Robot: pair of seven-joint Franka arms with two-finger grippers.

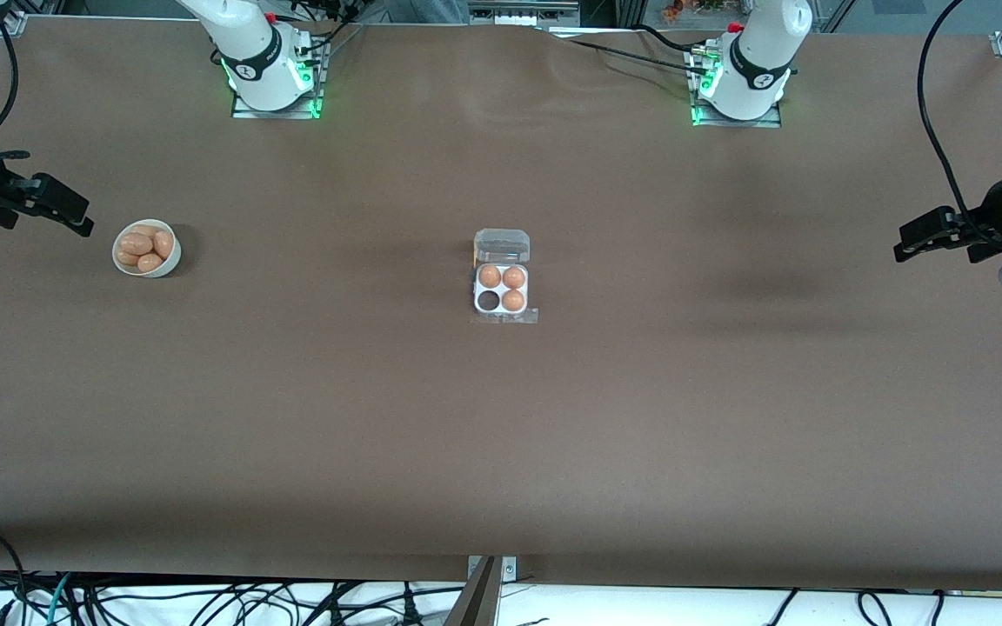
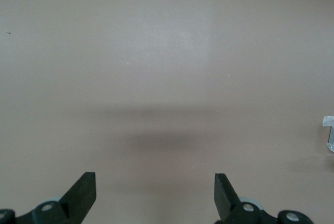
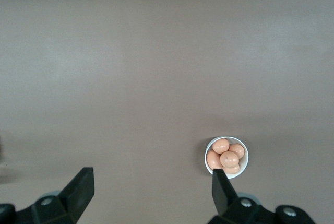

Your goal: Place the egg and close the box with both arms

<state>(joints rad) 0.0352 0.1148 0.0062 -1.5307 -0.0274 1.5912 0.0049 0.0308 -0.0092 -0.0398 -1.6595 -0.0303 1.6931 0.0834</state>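
Nearest your camera sits the small square clear-plastic egg box (image 1: 501, 291) at mid-table on the brown table (image 1: 501, 435); you can count three brown eggs (image 1: 502, 284) in its four cells, one cell empty, its transparent lid (image 1: 502, 245) lying open; toward the right arm's end from the box stands one round white bowl (image 1: 146, 249) with five brown eggs; your right gripper (image 3: 150, 188) hangs spread above the table by that bowl; your left gripper (image 2: 155, 191) waits spread over bare table toward the left arm's end.
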